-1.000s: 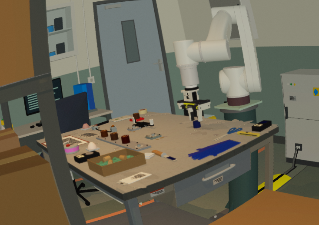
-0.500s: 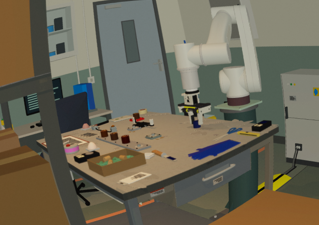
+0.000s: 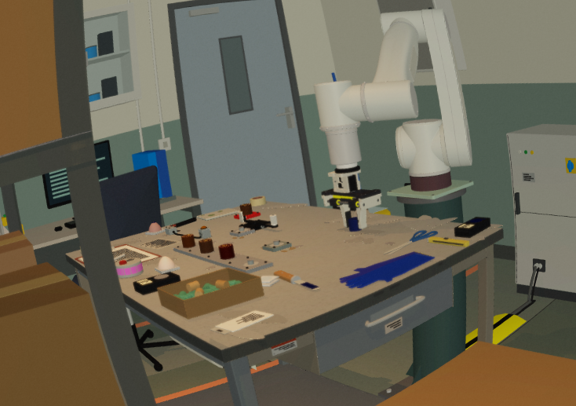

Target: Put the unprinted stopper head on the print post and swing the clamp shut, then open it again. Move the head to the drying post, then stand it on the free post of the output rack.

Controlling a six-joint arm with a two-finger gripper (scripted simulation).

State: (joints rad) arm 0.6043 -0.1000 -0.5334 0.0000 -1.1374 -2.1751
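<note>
The small blue stopper head [image 3: 354, 224] stands on the table near its far edge, partly hidden between the fingers of my gripper [image 3: 354, 221], which has come down around it. To the left, the print fixture with its red-handled clamp [image 3: 253, 220] sits in the middle of the table, a small grey post plate [image 3: 276, 245] lies in front of it, and the long output rack [image 3: 223, 254] carries three dark brown heads with one bare post at its right end. My gripper is open and holds nothing.
An open cardboard box [image 3: 210, 292] with corks and green filling sits near the table's front edge. A blue glove [image 3: 386, 269], scissors [image 3: 413, 240] and a black box [image 3: 472, 227] lie to the right. A brush [image 3: 295, 279] lies mid-table.
</note>
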